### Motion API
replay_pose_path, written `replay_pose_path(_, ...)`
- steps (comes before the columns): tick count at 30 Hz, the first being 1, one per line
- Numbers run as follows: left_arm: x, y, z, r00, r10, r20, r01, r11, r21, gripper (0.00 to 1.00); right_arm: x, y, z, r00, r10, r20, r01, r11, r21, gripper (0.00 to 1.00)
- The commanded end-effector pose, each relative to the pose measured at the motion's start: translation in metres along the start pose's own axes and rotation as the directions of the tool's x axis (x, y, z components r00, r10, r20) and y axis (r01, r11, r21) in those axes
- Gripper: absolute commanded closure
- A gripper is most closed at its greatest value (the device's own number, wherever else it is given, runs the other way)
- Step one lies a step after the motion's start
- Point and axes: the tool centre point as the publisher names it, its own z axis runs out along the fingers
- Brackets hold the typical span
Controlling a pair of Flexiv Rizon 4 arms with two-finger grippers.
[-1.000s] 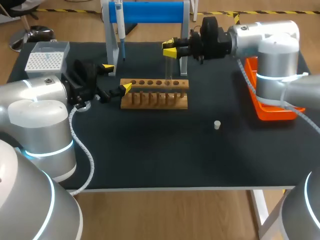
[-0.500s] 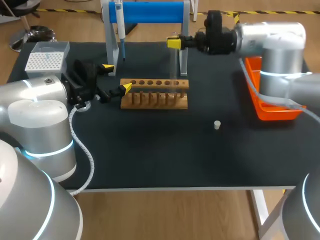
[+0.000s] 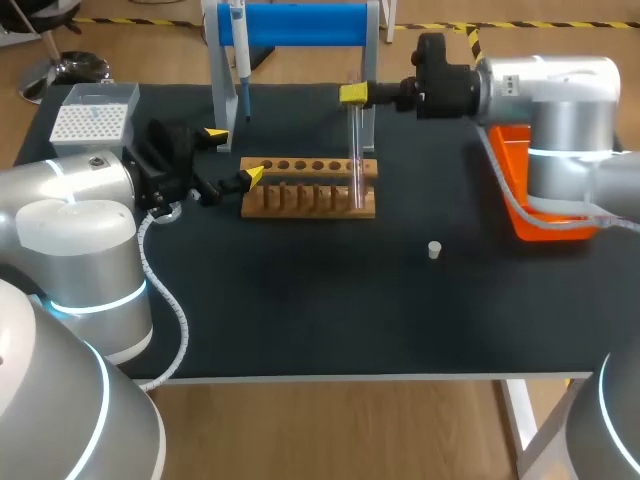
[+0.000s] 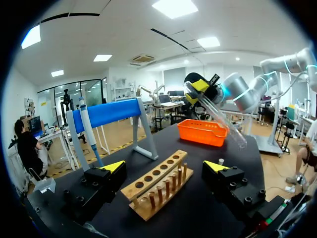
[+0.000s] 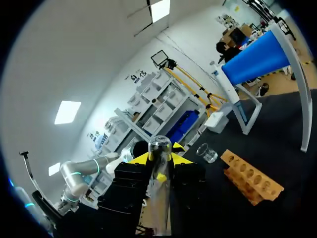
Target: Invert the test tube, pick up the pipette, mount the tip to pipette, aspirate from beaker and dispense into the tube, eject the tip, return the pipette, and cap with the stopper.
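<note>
right pincer is clamped on the test tube, gripping it near its upper end, upper centre of the head frame. tube hangs about upright there, and its lower end overlaps the right end of the wooden rack. left wrist view shows the tube up in the air past the rack's far end, clear of the holes. right wrist view: tube sits between both yellow tips and sticks out ahead of them. beaker stands just beside the rack's end nearer my left arm.

left pincer is wide open with nothing in it, left of centre in the head frame, at the rack's left end. in its own view the rack lies ahead, between the two fingers. can't see any contact.

pipette hangs on the blue stand, top of frame, left of the tube. tip box is upper left on the table. stopper sits on the black mat right of centre, well apart from the rack. orange tray is at the right edge, partly under my right arm.
</note>
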Motion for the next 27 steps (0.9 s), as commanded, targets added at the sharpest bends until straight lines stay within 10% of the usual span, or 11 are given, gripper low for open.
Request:
replay_pose_path(1, 0.001, 0.001, 0.002, 1.0, 0.001, 0.006, -0.001, 1.0, 0.003, 0.0, 0.003, 0.002, 0.0, 0.949, 0.314, 0.027, -0.314, 0.949, 0.013, 1.0)
replay_pose_path(27, 0.001, 0.001, 0.002, 1.0, 0.001, 0.006, -0.001, 1.0, 0.003, 0.0, -0.024, 0.004, -0.003, 0.826, 0.563, -0.02, -0.561, 0.826, 0.046, 1.0)
